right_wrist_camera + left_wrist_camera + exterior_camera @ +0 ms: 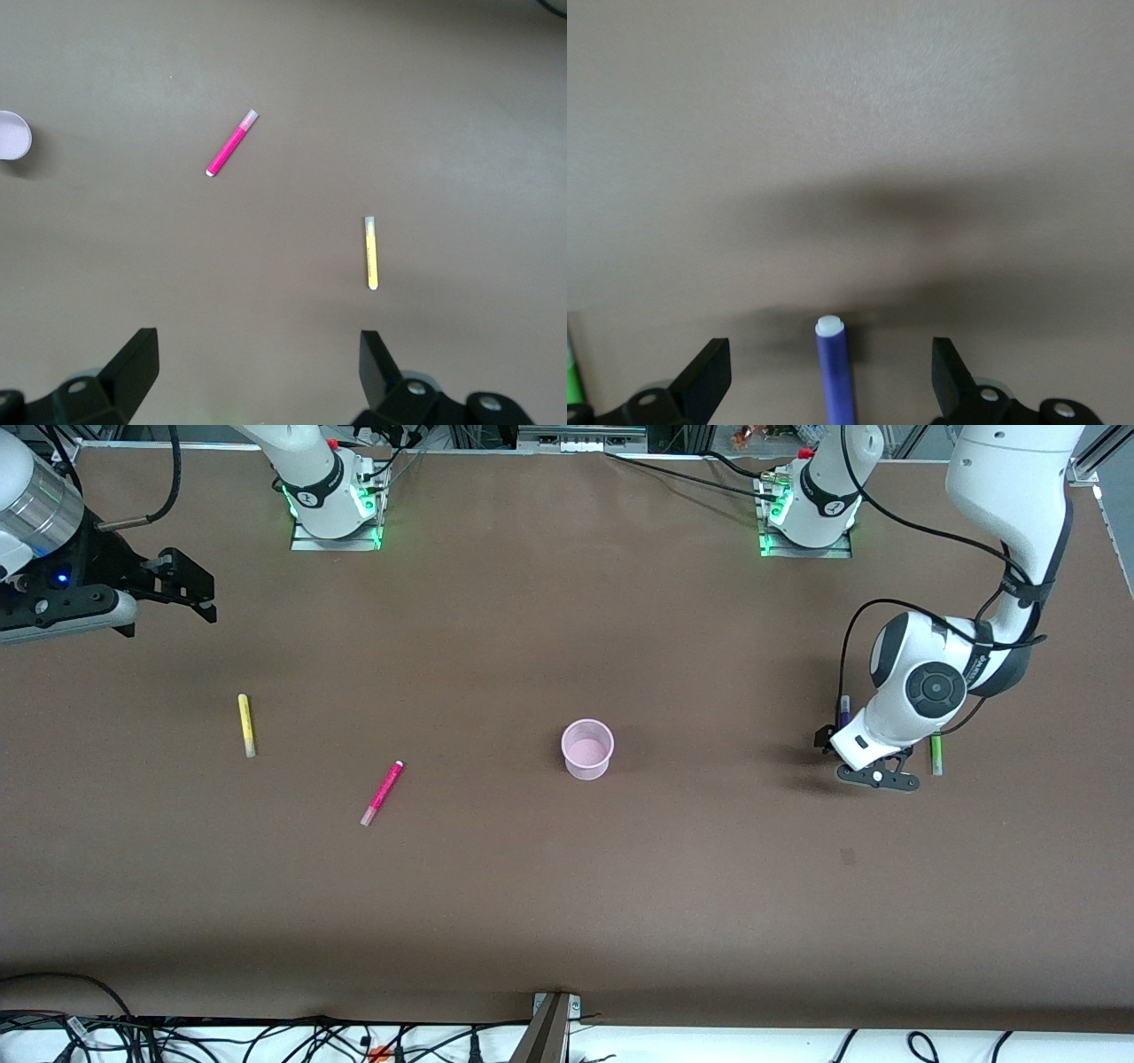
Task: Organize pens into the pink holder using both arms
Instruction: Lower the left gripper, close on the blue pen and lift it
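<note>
The left gripper [831, 376] is hanging low with fingers spread around the purple pen [835, 372]; the right gripper [182, 586], also spread, is waiting near the table edge. The pink holder [587, 749] is standing mid-table, nothing in it.

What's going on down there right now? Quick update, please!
Left pincer open, low, straddling purple pen; right pincer open, waiting high. Pink holder empty; all pens on table. Nothing in the way.

The left wrist view looks down on the brown tabletop [859, 106]. The left gripper [833, 376] has its jaws spread wide, and the dark purple pen [835, 376] lies on the tabletop between them, its white end pointing away. A sliver of the bright green pen [572, 376] shows at the picture's edge.
</note>
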